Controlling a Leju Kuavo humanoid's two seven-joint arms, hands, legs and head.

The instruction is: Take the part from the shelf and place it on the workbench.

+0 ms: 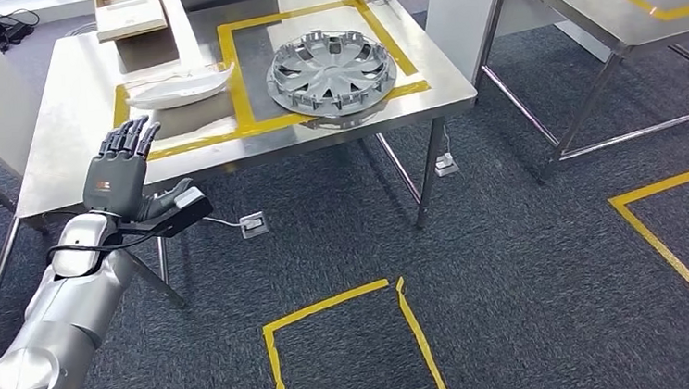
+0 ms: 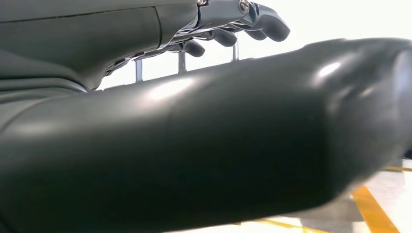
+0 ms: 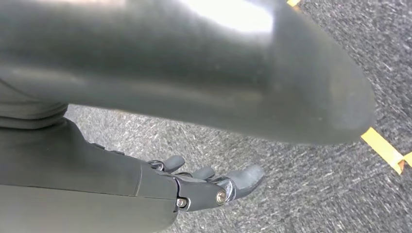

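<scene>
Floor: nearest you, dark carpet carries a yellow tape outline, open toward the robot, with another tape outline off to the right.
Left hand: your left hand is raised in front of the counter's near edge, fingers straight and slightly apart, holding nothing. The left wrist view agrees — dark fingers extended with light between them.
Right hand: your right hand hangs low over the carpet in its own wrist view, fingers lightly bent and apart, nothing in them.
Counter: the steel counter lies just beyond the left hand, with a yellow tape frame marked on its top.
Part: the grey wheel cover lies flat inside the frame, toward its right near corner, its rim close to the front tape. I take this for the task's part, already set down.
Beside it: a white curved shell rests just left of the frame, overlapping the tape.
Farther: a cardboard box sits at the counter's back.
Risk: if you swing the raised left arm forward or right, the fingers could catch the white curved shell — or nudge the wheel cover across the tape. Draw back low and clear of the counter edge.
</scene>
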